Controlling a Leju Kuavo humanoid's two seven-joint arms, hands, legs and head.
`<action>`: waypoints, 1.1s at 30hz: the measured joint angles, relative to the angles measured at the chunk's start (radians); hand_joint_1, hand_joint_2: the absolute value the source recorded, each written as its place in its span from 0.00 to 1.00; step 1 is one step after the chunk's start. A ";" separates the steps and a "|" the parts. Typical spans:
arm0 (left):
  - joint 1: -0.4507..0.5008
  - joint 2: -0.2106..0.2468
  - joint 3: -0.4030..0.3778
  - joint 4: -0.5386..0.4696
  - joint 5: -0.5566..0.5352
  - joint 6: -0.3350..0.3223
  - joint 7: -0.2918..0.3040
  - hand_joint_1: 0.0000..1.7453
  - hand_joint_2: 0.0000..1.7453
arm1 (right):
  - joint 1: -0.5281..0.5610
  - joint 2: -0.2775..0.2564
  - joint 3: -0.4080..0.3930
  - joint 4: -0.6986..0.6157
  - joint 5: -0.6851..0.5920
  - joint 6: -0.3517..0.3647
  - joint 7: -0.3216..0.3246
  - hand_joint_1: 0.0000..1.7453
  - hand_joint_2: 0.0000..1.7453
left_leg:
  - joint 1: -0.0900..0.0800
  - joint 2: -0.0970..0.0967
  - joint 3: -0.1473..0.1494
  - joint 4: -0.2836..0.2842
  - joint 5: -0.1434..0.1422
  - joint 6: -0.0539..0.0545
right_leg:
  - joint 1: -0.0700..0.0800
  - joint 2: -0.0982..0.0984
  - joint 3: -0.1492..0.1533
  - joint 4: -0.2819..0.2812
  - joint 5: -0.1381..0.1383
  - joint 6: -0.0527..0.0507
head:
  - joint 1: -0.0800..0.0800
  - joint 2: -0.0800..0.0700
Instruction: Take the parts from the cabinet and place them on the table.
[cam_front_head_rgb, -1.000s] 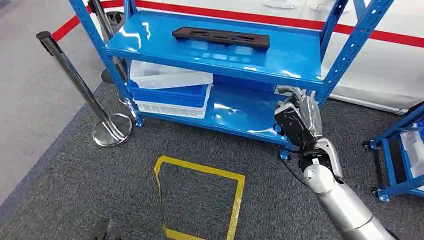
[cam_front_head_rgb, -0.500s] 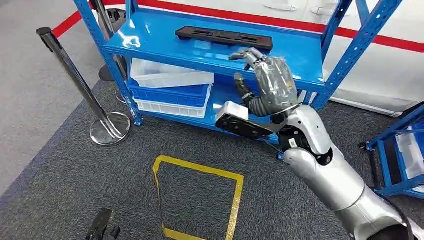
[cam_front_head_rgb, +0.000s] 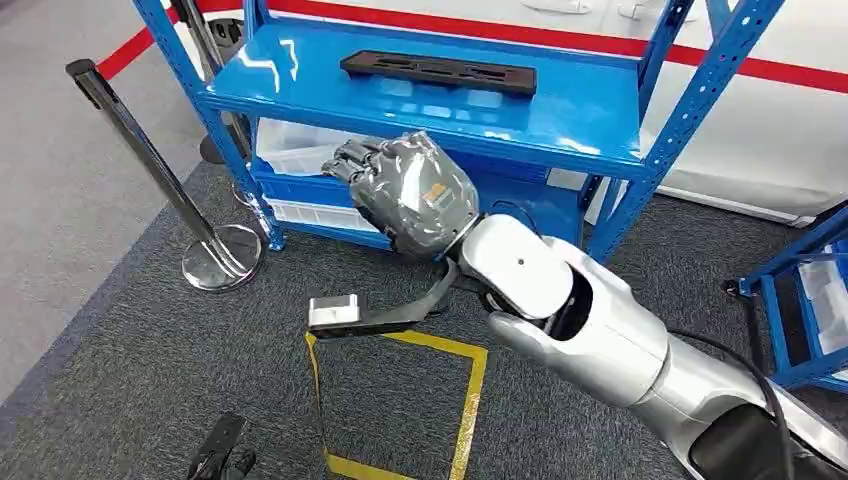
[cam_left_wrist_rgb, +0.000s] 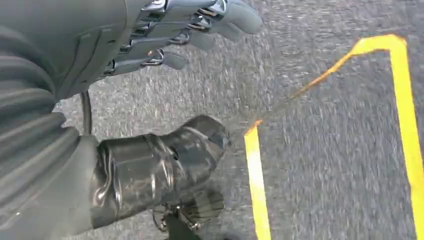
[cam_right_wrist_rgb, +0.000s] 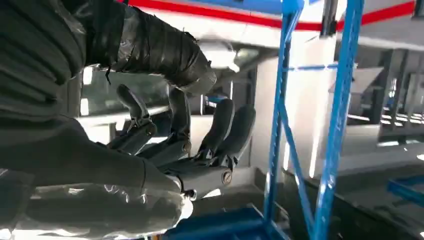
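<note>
Right hand: the right hand (cam_front_head_rgb: 415, 195) is raised in front of the blue cabinet (cam_front_head_rgb: 440, 105), back of the hand toward the head camera, fingers bent forward toward the lower shelf. In the right wrist view the hand (cam_right_wrist_rgb: 165, 145) has its fingers (cam_right_wrist_rgb: 220, 125) curled toward the thumb, with nothing between them and the thumb. It holds nothing.
Right arm: silver forearm (cam_front_head_rgb: 600, 330) enters from the lower right and crosses in front of the cabinet's lower shelf.
Left hand: the left hand (cam_left_wrist_rgb: 150, 100) hangs over the grey carpet; fingers loosely extended, thumb apart from them, nothing held. In the head view it (cam_front_head_rgb: 222, 458) shows as a dark shape at the bottom edge.
Part: one long black part (cam_front_head_rgb: 438, 72) lies flat on the cabinet's top shelf, toward the rear, well apart from the right hand.
Lower shelf: stacked trays, white over blue over white (cam_front_head_rgb: 300, 165), sit at the left end, partly hidden behind the right hand.
Floor: yellow taped square (cam_front_head_rgb: 400, 400) on the carpet in front of the cabinet.
Surroundings: chrome stanchion post (cam_front_head_rgb: 160, 175) with round base left of the cabinet; a second blue rack (cam_front_head_rgb: 790, 300) at the right edge; red line (cam_front_head_rgb: 780, 72) along the white wall behind.
</note>
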 joint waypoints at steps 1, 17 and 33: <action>-0.002 0.000 -0.001 0.000 -0.002 -0.001 0.002 0.00 1.00 | -0.008 0.005 0.011 0.003 0.011 0.008 -0.001 1.00 1.00 | 0.000 0.000 -0.032 0.067 -0.034 -0.004 | 0.000 0.000 0.000 0.000 -0.001 -0.002 | -0.001 0.000; 0.000 0.002 -0.026 0.000 -0.004 -0.006 0.005 0.00 1.00 | -0.036 0.030 0.097 0.047 0.027 0.015 -0.002 1.00 1.00 | 0.004 0.001 0.015 -0.055 0.052 0.039 | 0.005 0.003 -0.078 0.190 -0.115 0.036 | 0.006 0.000; 0.002 0.004 -0.032 0.000 0.007 -0.082 -0.045 0.00 1.00 | -0.029 0.043 0.116 0.071 0.111 0.038 0.037 0.00 1.00 | 0.002 0.001 -0.077 0.156 -0.071 -0.008 | 0.005 0.005 0.008 -0.007 0.001 -0.005 | -0.002 0.000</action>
